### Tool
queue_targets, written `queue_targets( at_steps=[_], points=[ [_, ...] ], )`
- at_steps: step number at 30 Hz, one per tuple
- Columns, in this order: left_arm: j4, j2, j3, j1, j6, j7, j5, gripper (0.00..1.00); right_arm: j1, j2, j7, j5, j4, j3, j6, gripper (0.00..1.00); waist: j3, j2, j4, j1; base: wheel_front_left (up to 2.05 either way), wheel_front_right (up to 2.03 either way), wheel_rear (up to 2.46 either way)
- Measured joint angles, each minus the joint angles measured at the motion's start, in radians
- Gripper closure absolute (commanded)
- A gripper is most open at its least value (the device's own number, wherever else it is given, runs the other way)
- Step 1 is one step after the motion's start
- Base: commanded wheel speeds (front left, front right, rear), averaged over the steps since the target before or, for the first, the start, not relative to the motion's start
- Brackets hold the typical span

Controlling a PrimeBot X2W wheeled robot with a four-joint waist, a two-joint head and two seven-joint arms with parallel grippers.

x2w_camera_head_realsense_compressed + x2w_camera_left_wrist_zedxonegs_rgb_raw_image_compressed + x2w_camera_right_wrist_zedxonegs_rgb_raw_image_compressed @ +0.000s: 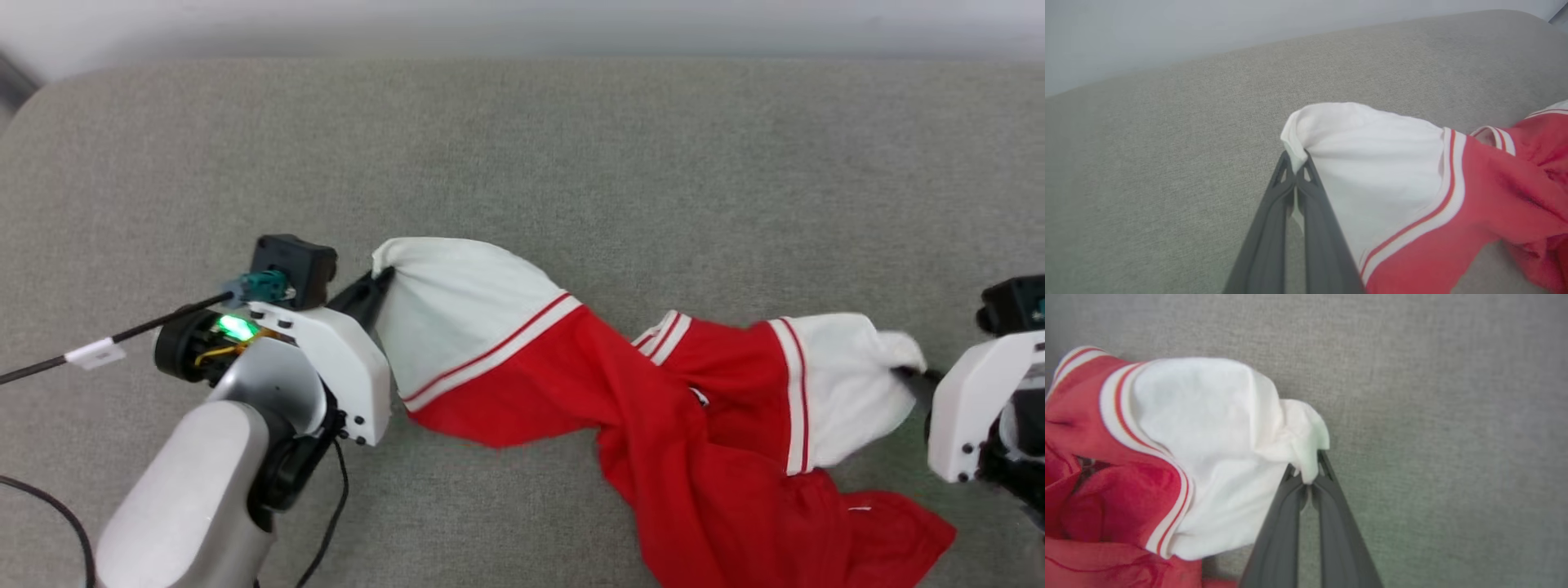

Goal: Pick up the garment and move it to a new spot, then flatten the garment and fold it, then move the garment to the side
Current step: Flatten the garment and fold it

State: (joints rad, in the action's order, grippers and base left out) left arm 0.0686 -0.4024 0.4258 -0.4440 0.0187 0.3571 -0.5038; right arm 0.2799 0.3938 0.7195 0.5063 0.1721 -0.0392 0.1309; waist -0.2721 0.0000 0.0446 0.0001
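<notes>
one red garment (653,408) in the lower middle of the frame. two white sleeves: left sleeve (457,310), right sleeve (849,384). two grippers: left gripper (382,282) centre left, right gripper (908,373) far right. one grey surface (571,163).

A plain indoor work spot, maybe a robot test room.
A big grey cloth top (571,163) with a round far-left corner sits by a bare pale wall (522,20). A robot arm (204,490) with wires (155,325) is over it.
</notes>
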Motion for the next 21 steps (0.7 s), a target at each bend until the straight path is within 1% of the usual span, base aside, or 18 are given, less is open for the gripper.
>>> queue_targets(
  at_steps=[5,8,11,16,21],
  points=[
    [-0.024,-0.032,-0.037,-0.015,0.018,-0.024,0.015,1.00,0.037,0.026,-0.044,-0.064,-0.070,0.032,0.000,1.00,0.058,0.0000,-0.017,0.0000,0.00,0.00,0.00],
    [-0.028,-0.045,-0.055,-0.038,0.026,-0.040,0.021,1.00,0.061,0.040,-0.054,-0.097,-0.080,0.053,0.000,1.00,0.099,0.0000,-0.025,0.0000,0.00,0.00,0.00],
    [-0.007,-0.045,-0.075,-0.080,0.032,-0.056,0.021,1.00,0.113,0.052,-0.068,-0.123,-0.082,0.072,0.000,1.00,0.135,0.0000,-0.032,0.0000,0.00,0.00,0.00],
    [0.089,-0.031,-0.106,-0.196,0.028,-0.096,0.010,1.00,0.239,0.068,-0.087,-0.151,-0.054,0.079,0.000,1.00,0.161,0.0000,-0.046,-0.0001,0.00,0.00,0.00],
    [0.213,-0.014,-0.137,-0.374,0.019,-0.160,0.016,1.00,0.421,0.093,-0.153,-0.201,-0.008,0.055,0.000,1.00,0.128,0.0000,-0.056,-0.0001,0.00,0.00,0.00]
  ],
)
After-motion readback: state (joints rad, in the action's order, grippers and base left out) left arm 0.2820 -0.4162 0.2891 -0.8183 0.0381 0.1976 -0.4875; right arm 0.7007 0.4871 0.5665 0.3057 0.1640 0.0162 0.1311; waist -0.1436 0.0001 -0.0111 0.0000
